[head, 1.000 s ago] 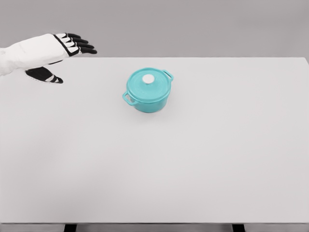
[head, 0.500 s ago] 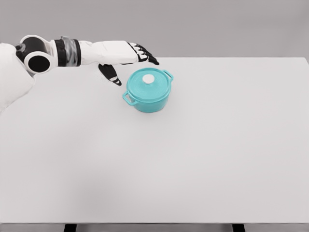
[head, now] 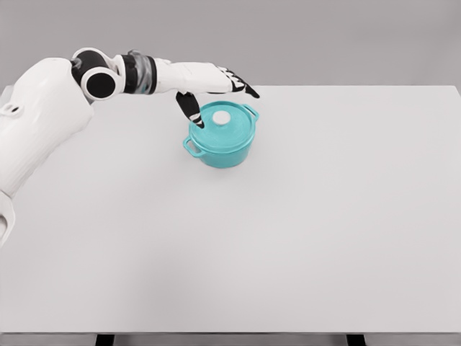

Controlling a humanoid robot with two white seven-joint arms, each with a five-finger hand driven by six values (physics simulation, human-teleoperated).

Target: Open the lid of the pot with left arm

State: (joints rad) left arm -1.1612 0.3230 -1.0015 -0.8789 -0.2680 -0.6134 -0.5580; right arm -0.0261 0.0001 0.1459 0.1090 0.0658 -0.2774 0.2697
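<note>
Head view, single frame inspected. A teal pot (head: 222, 137) stands upright on the pale grey surface (head: 302, 238), left of centre and toward the far edge. Its teal lid (head: 223, 124) is seated flat on the rim, with no gap visible between lid and body. A round white knob (head: 221, 117) sits at the middle of the lid. Two loop handles project from the pot body: one at the near left (head: 192, 147), one at the far right (head: 251, 111).

The left arm (head: 43, 130) enters from the left edge and reaches across the surface toward the pot. The forearm runs roughly level, with a black joint and a grey cuff ahead of the white wrist section. The left hand (head: 216, 85) is positioned above and slightly behind the far left portion of the lid. Its dark fingers (head: 242, 85) are extended and slightly spread, pointing to the right past the far rim of the pot. The thumb (head: 190, 108) hangs downward, its tip just beside the left edge of the lid. Whether the thumb tip touches the lid cannot be determined from this view. The hand is open; it grips nothing, and no finger is around the knob.

The knob is fully exposed, just to the right of the thumb.

The right arm does not appear in the frame.

The dark table legs (head: 105, 339) show at the bottom edge
</note>
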